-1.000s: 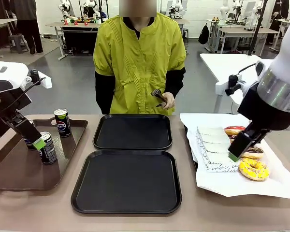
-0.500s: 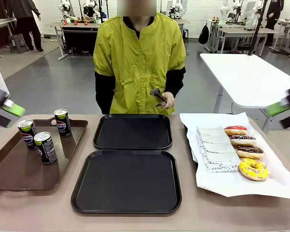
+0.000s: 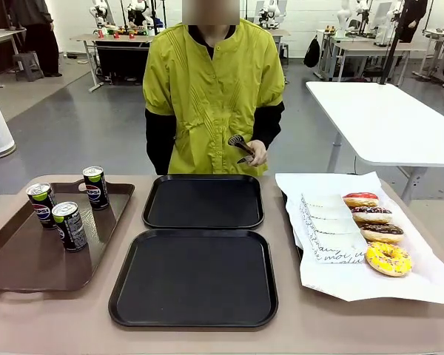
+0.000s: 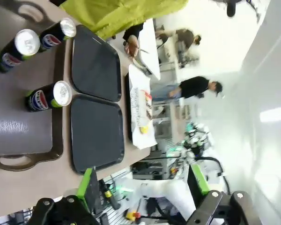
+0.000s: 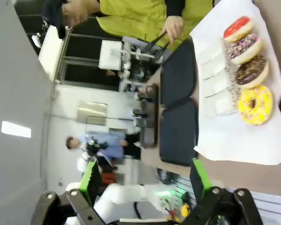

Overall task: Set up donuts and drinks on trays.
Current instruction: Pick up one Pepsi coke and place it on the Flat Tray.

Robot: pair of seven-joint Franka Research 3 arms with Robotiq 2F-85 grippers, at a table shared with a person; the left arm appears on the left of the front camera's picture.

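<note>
The table [image 3: 59, 325] reads as a staging line, I judge. The two black trays lie empty in the middle, the near tray [image 3: 194, 277] just in front of the far tray [image 3: 203, 201], where either arm could reach them. The brown tray [image 3: 22, 259] at the robot's left carries the drinks, and the white paper [image 3: 333, 277] at its right carries the donuts; no item has yet been set on a black tray.

On the paper a stack of printed paper sleeves [image 3: 327, 225] lies beside a row of four donuts, from the red-glazed donut [image 3: 360, 199] at the far end to the yellow donut [image 3: 388, 259] nearest the robot; the sleeves are probably meant to wrap each donut before serving. The three cans [image 3: 69, 225] stand upright toward the far end of the brown tray, apart from one another, which leaves room for fingers around each. Beyond the far tray the person's hand [image 3: 259, 154] holds tongs [image 3: 239, 143], seemingly ready to help.

The left gripper [image 4: 143, 187] hangs well above the table, jaws spread wide, nothing between them; the right gripper [image 5: 145, 183] is likewise wide open and empty, pointing nearly level across the table.
</note>
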